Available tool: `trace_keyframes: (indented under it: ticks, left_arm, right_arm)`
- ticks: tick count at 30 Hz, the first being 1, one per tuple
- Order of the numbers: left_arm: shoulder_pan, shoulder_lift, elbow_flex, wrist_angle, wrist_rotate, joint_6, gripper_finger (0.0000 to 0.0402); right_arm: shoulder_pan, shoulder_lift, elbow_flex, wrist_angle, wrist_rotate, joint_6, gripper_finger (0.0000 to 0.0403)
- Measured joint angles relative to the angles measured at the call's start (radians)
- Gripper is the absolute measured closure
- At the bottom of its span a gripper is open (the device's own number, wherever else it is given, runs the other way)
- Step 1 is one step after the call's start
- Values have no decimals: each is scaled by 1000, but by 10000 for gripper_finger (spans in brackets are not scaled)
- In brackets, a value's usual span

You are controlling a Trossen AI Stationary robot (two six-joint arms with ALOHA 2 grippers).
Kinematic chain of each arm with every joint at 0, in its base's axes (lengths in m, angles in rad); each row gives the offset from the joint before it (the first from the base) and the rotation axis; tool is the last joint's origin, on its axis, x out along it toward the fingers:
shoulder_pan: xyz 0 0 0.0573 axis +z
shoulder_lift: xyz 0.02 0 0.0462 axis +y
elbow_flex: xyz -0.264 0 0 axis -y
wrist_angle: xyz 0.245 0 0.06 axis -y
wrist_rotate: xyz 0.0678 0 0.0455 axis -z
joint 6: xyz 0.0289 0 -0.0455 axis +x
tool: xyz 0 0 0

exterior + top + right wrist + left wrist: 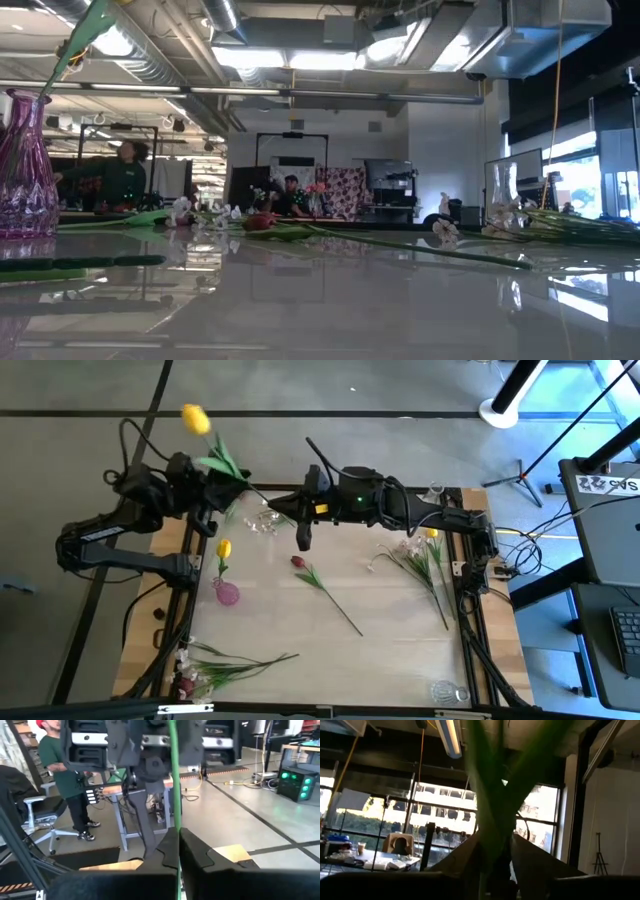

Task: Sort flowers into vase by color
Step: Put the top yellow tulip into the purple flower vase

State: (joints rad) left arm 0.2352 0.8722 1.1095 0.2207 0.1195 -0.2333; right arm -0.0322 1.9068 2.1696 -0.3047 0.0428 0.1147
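Your pink vase point(227, 594) near the bench's point(400, 650) left edge holds one yellow tulip point(223, 549). Both claws are at a second yellow tulip point(196, 419) over the far-left corner: left claw point(212, 488) closing around its leaves, right claw point(276, 503) clenched on its stem.

The high view looks straight down on the worktop point(400, 630); the low view skims it level; each wrist view looks out past its own hand.
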Motion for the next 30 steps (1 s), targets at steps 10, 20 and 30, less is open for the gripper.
trace_keyframes:
  ticks: [10,20,30]
  left_arm:
    - [0,-23,0,-16,-39,0,373]
    - [0,-59,18,-201,-60,68,397]
    - [0,-118,294,-746,-76,191,399]
  right_arm:
    - [0,0,0,-32,5,-9,394]
    - [-1,0,0,-37,17,-18,253]
    - [-1,-46,2,73,10,-74,119]
